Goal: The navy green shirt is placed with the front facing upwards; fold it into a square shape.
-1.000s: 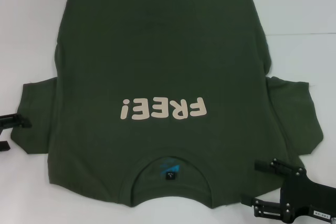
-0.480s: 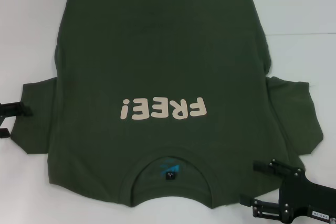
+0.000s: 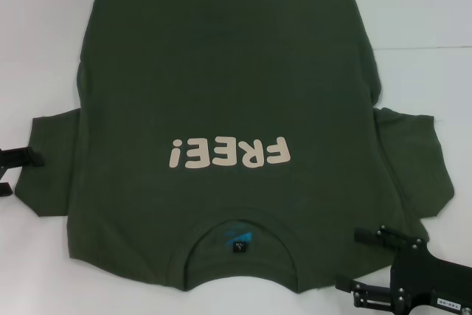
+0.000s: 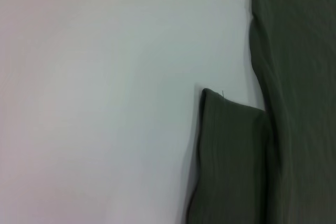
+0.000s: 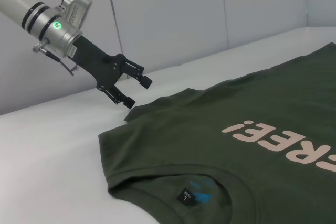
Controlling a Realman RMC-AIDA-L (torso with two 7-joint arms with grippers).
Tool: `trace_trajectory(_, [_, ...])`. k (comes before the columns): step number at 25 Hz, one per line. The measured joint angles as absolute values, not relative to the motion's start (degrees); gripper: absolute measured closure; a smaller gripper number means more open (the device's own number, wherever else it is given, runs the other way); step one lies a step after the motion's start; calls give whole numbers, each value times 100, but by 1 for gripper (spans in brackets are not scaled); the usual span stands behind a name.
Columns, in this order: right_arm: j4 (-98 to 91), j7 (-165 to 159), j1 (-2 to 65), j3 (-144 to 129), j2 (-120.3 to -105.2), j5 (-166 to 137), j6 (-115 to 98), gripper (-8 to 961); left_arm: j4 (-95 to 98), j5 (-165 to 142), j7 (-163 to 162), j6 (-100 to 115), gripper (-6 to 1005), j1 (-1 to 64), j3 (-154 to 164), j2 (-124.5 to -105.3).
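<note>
Shirt (image 3: 221, 94) flat, print up, nothing folded yet.
Left gripper (image 5: 130, 91) at its sleeve, right gripper (image 3: 369, 263) near surface's front edge; both fingers released.

Plain white flat surface (image 3: 44, 49), large dark olive-green short-sleeved cotton T-shirt (image 3: 221, 79) spread flat on it, cream "FREE!" print facing up

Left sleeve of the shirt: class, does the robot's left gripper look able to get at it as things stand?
Probably yes. The left gripper hangs open at the edge of the left sleeve, nothing lies between them, and the sleeve lies flat on the table.
</note>
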State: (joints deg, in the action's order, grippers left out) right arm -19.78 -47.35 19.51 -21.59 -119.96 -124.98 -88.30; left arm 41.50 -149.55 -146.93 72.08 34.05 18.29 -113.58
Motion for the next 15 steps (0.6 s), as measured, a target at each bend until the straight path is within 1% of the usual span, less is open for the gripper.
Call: trace_trajectory(15, [-1905, -4737, 1951, -2288, -11989, -12498, -8718, 23, 4052, -14968, -14677, 7108, 182, 3437, 1964, -11358])
